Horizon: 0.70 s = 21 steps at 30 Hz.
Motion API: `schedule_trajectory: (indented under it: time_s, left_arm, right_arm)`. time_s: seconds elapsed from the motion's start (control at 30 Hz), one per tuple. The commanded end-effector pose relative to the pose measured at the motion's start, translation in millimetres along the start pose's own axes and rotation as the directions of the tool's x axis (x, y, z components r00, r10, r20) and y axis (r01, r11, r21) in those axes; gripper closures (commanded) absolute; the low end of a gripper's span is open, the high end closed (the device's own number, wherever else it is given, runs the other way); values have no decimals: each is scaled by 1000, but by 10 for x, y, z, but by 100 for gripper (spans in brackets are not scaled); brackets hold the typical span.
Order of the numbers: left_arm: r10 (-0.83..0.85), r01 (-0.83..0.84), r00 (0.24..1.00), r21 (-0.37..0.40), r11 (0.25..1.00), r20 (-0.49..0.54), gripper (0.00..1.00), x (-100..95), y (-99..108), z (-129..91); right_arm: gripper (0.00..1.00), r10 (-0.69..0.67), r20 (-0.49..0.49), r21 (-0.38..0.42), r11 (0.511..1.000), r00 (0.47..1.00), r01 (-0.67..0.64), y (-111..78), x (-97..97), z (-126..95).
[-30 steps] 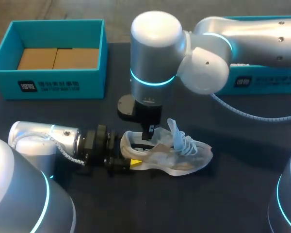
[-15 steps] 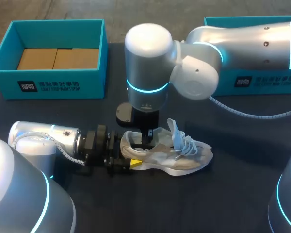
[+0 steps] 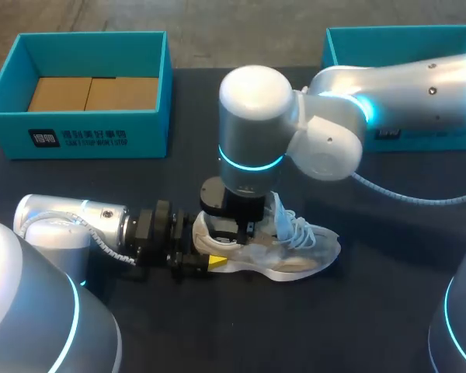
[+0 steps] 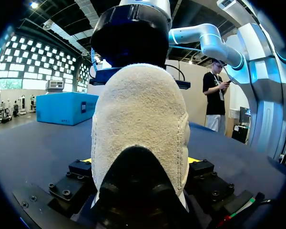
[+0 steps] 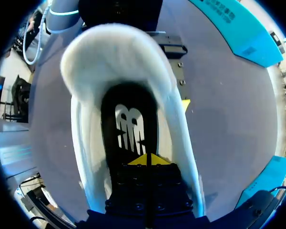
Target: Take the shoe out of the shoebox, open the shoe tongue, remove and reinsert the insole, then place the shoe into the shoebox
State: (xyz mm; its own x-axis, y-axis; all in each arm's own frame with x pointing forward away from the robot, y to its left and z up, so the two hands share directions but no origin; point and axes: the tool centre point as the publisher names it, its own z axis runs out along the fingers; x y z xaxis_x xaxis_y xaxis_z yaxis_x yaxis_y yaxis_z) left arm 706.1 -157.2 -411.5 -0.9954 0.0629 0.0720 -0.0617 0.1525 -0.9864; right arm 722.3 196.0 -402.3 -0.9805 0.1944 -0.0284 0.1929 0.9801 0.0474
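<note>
One step looked done: the shoe (image 3: 273, 252) was out, sitting on its sole on the bench (image 3: 373, 311), well apart from the teal shoebox (image 3: 78, 140) behind it to the left. The left arm (image 3: 78, 225) lay level with the shoe's heel (image 4: 140, 119). The left jaws were clamped on the heel from both sides. The tongue (image 3: 279, 208) stood pulled up, so that step was likely done too. The right arm (image 3: 252, 132) hung over the shoe's opening. The right jaws were down inside it, tips pressed together on the dark insole (image 5: 128, 129); couldn't tell if they pinched it. The insole lay flat inside the shoe, so probably insole work and boxing were left. A second teal box (image 3: 396, 35) sat behind the shoe to the right.
</note>
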Motion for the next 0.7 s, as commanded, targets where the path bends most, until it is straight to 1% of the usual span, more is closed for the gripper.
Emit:
schedule_trajectory:
  time_s: [0.03,0.33,0.7]
  left_arm:
    - [0,0,1000,0,1000,0,100,6,-25,-6]
    - [0,0,1000,0,1000,0,100,6,-25,-6]
    - [0,0,1000,0,1000,0,100,6,-25,-6]
  right_arm:
    - [100,16,29,-8,1000,999,-15,-133,28,-26]
    - [100,58,66,0,998,996,-58,-276,-5,-71]
    - [100,87,96,4,996,992,-88,-355,-41,-109]
